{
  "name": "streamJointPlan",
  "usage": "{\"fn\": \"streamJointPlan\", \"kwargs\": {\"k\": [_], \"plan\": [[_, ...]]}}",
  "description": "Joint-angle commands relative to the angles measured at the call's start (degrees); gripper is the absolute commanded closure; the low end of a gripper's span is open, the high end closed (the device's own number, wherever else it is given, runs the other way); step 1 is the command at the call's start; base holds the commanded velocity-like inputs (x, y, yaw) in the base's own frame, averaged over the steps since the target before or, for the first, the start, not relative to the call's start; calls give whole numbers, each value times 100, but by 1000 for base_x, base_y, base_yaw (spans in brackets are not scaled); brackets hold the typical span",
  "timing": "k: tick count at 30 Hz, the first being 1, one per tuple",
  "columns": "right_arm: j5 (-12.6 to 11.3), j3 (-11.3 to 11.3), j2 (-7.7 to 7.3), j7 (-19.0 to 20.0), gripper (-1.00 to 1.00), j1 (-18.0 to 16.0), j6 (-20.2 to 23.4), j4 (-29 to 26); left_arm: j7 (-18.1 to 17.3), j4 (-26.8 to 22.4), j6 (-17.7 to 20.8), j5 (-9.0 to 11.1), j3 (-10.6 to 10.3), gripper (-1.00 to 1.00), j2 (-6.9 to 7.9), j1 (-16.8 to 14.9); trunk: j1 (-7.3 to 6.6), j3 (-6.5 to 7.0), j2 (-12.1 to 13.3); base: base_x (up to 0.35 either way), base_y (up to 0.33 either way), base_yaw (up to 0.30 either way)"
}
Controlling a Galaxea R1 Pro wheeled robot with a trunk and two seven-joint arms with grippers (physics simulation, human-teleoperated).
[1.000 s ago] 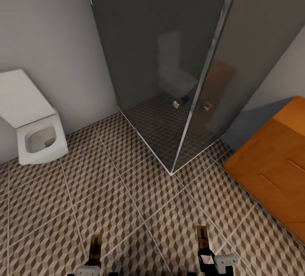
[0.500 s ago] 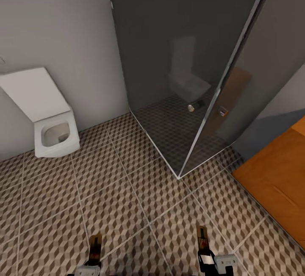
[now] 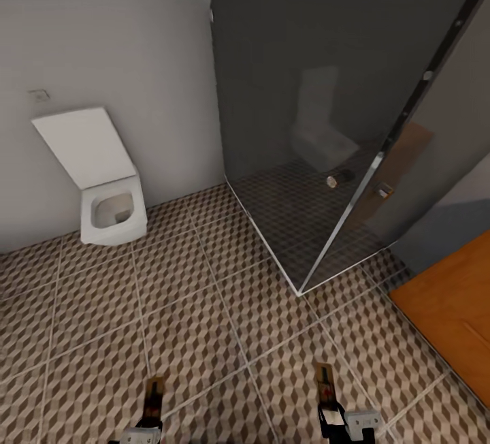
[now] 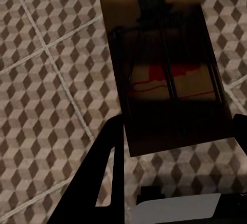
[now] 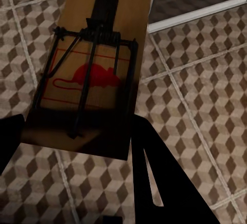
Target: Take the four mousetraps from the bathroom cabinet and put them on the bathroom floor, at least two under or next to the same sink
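Tan wood fills both wrist views: each gripper carries a mousetrap above the floor. In the left wrist view the left trap [image 4: 164,64] sits between the dark fingers [image 4: 100,172], its black wire spring and red mark facing the camera, mostly in shadow. In the right wrist view the right trap [image 5: 92,74] is clamped the same way between the fingers [image 5: 154,172], with the red mouse mark and wire bar plain to see. In the head view the left gripper [image 3: 151,408] and right gripper [image 3: 329,400] show at the near edge, each with its trap sticking forward, the left trap [image 3: 154,393] and the right trap [image 3: 324,381] both held clear of the tiles.

Below them the floor [image 3: 204,321] spreads out in brown, beige and white cube-pattern tiles with pale grout lines. Near the right side, the orange-brown cabinet [image 3: 449,314] cuts into view at a corner. Beyond the grippers a glass shower [image 3: 327,158] stands with its metal-edged corner meeting the floor; a small round fitting [image 3: 333,181] shows on the glass, and a faint reflection of the toilet shows in it. Farther left, a white boxy toilet [image 3: 109,199] with its lid up stands against the pale wall [image 3: 136,56]. A small plate [image 3: 39,96] is on the wall above it.
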Motion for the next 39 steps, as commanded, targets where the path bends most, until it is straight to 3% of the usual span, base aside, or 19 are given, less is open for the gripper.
{"fn": "streamJointPlan", "kwargs": {"k": [1,39], "plan": [[-64,47,-5,2,100,-2,-18,1,49,21,-28,-4,-50,100,-4,-9,3,0,-9,0,0,193],[-64,47,4,2,100,0,-18,44,49,21,-27,-4,-50,100,-4,-9,3,274,-9,0,0,193]]}}
